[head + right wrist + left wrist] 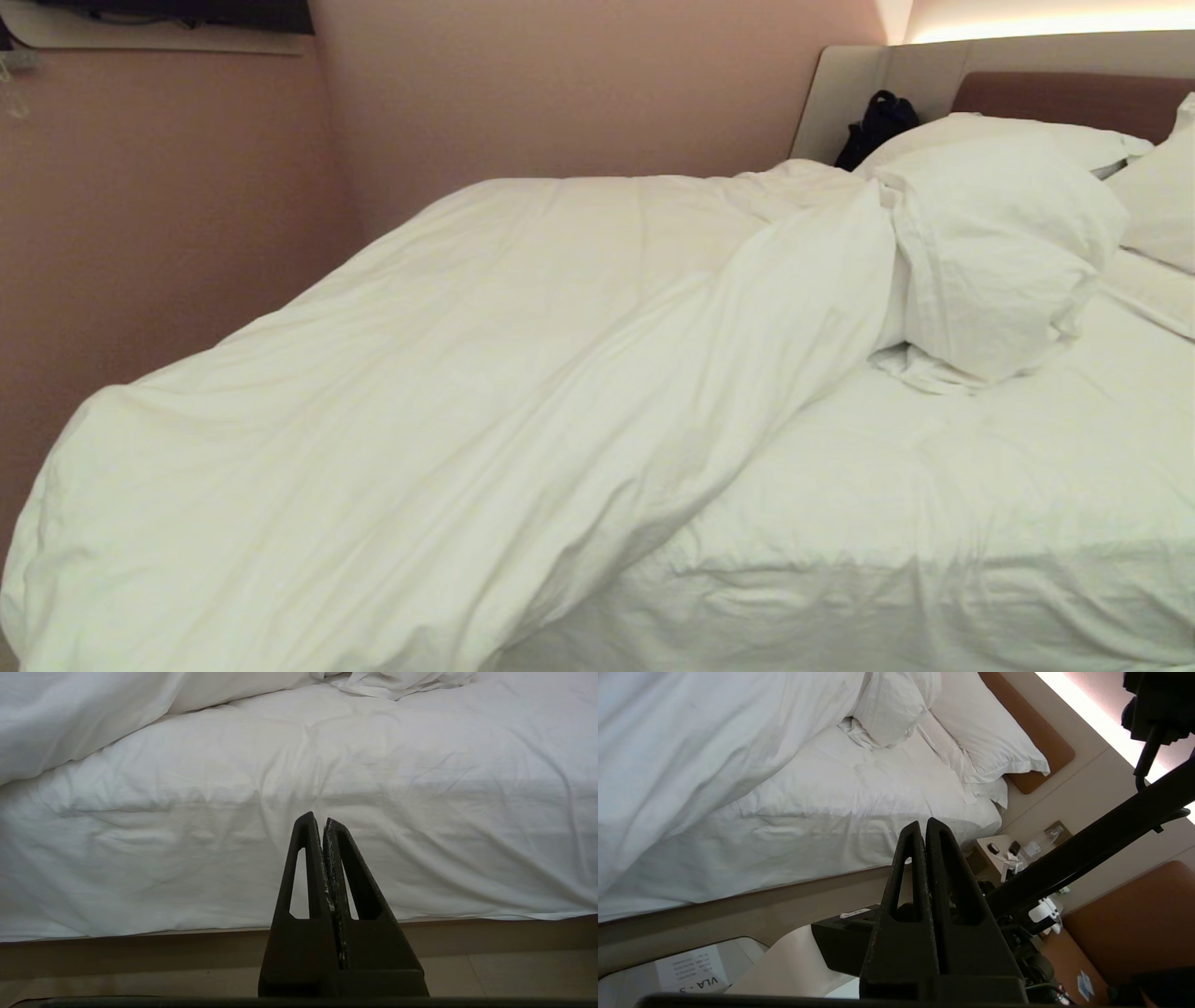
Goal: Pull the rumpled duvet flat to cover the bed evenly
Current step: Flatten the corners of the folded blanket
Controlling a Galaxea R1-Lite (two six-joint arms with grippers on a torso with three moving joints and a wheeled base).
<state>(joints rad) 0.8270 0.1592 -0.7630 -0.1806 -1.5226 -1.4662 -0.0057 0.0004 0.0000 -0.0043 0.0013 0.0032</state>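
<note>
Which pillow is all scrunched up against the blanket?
The front pillow, crumpled right beside the duvet. The other pillows lie behind it, nearer the headboard.

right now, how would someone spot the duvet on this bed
Start at the bed with its brown headboard. The duvet is the thick puffy white mass heaped over the left part of the bed, unlike the flat sheet beside it.

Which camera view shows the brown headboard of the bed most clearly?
The left wrist view: the headboard appears as a long brown panel behind the pillows. The head view shows only a strip of it at the top right. The right wrist view does not show it.
</note>
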